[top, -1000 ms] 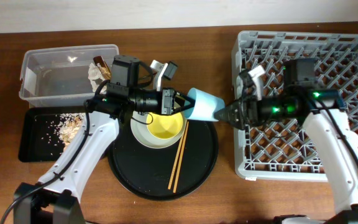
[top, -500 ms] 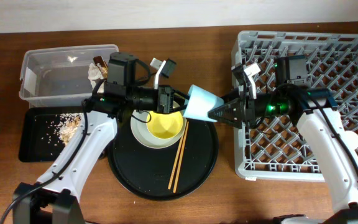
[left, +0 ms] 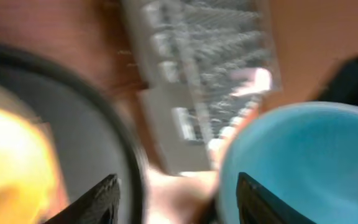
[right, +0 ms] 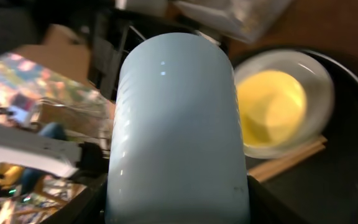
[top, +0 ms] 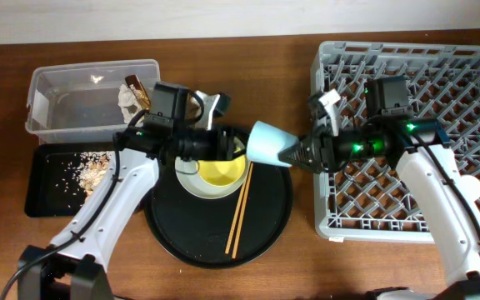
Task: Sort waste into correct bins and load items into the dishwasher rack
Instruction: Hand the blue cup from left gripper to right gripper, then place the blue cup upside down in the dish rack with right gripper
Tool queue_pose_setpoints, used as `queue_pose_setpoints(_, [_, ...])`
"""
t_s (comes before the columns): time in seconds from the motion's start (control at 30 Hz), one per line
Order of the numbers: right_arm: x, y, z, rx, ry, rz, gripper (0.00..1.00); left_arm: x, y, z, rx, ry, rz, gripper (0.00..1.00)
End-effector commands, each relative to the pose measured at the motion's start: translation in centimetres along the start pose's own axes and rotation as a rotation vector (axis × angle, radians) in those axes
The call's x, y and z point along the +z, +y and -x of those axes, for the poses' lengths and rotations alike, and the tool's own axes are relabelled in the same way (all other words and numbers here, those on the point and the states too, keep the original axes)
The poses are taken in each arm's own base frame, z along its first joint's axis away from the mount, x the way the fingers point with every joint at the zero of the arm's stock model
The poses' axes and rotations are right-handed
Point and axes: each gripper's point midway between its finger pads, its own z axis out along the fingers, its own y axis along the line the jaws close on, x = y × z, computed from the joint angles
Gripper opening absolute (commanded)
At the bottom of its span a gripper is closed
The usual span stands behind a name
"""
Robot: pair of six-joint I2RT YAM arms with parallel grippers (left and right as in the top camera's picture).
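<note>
The blue cup (top: 267, 143) hangs on its side above the round black tray's right rim. My right gripper (top: 294, 152) is shut on the cup's base end, and the cup (right: 176, 124) fills the space between its fingers. My left gripper (top: 235, 145) stands open just left of the cup's mouth; in its wrist view the cup (left: 303, 162) lies at the right finger. The yellow bowl (top: 216, 171) sits on the grey-green plate (top: 187, 179), with the chopsticks (top: 240, 208) beside them. The dishwasher rack (top: 440, 83) stands at the right.
The clear tub (top: 73, 100) at the back left holds white tissue (top: 127, 97) and a brown wrapper (top: 137, 86). In front of it the shallow black tray (top: 44, 187) carries tan crumbs (top: 90, 171). The round black tray (top: 265, 225) lies between the arms.
My left gripper has opened, let go of the blue cup and drawn back a little to the left. My right gripper has closed on the cup's base.
</note>
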Motion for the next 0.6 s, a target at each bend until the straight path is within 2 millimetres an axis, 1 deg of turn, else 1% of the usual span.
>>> queue_pose_setpoints(0.0, [-1.8,-4.4,-1.3,0.092,0.059,-0.256,0.45,-4.2,7.5,1.2,-0.014,-0.103,0.412,0.63])
queue_pose_setpoints(0.03, [-3.5,-5.7,-1.2,0.157,0.052,-0.347,0.44,-6.3,9.5,0.8,-0.055,-0.118,0.524,0.63])
queue_pose_setpoints(0.1, [-7.9,-8.4,-0.6,0.267,0.011,-0.553,0.44,-9.1,11.4,0.1,-0.104,-0.134,0.646,0.63])
queue_pose_setpoints(0.13, [-10.0,-9.5,-0.4,0.317,-0.015,-0.648,0.44,-10.0,11.9,-0.1,-0.119,-0.142,0.683,0.63])
queue_pose_setpoints(0.17, [-13.2,-11.0,-0.3,0.392,-0.057,-0.791,0.44,-11.3,12.6,-0.2,-0.136,-0.154,0.729,0.63])
queue_pose_setpoints(0.2, [-17.3,-12.3,-0.2,0.468,-0.120,-0.947,0.44,-12.4,13.2,-0.4,-0.154,-0.169,0.769,0.63])
queue_pose_setpoints(0.23, [-19.1,-12.8,-0.3,0.499,-0.149,-1.012,0.44,-12.6,13.2,-0.4,-0.156,-0.171,0.770,0.63])
queue_pose_setpoints(0.27, [-21.7,-13.5,-0.6,0.550,-0.192,-1.102,0.44,-12.5,13.2,-0.4,-0.157,-0.170,0.770,0.63])
queue_pose_setpoints(0.3, [-23.5,-14.0,-1.1,0.584,-0.218,-1.163,0.44,-12.5,13.2,-0.4,-0.157,-0.170,0.767,0.63])
queue_pose_setpoints(0.37, [-27.2,-15.3,-2.8,0.693,-0.275,-1.277,0.44,-12.5,13.2,-0.4,-0.157,-0.170,0.767,0.63])
queue_pose_setpoints(0.4, [-28.6,-16.1,-3.9,0.743,-0.285,-1.306,0.44,-12.5,13.2,-0.4,-0.157,-0.170,0.766,0.63])
queue_pose_setpoints(0.47, [-29.8,-17.5,-5.6,0.826,-0.282,-1.317,0.44,-12.5,13.2,-0.5,-0.158,-0.167,0.766,0.63])
queue_pose_setpoints(0.53, [-29.9,-19.2,-7.2,0.893,-0.243,-1.310,0.45,-12.5,13.2,-0.5,-0.159,-0.165,0.766,0.63])
queue_pose_setpoints(0.57, [-29.7,-19.6,-7.5,0.906,-0.228,-1.304,0.45,-12.5,13.2,-0.6,-0.160,-0.164,0.767,0.63])
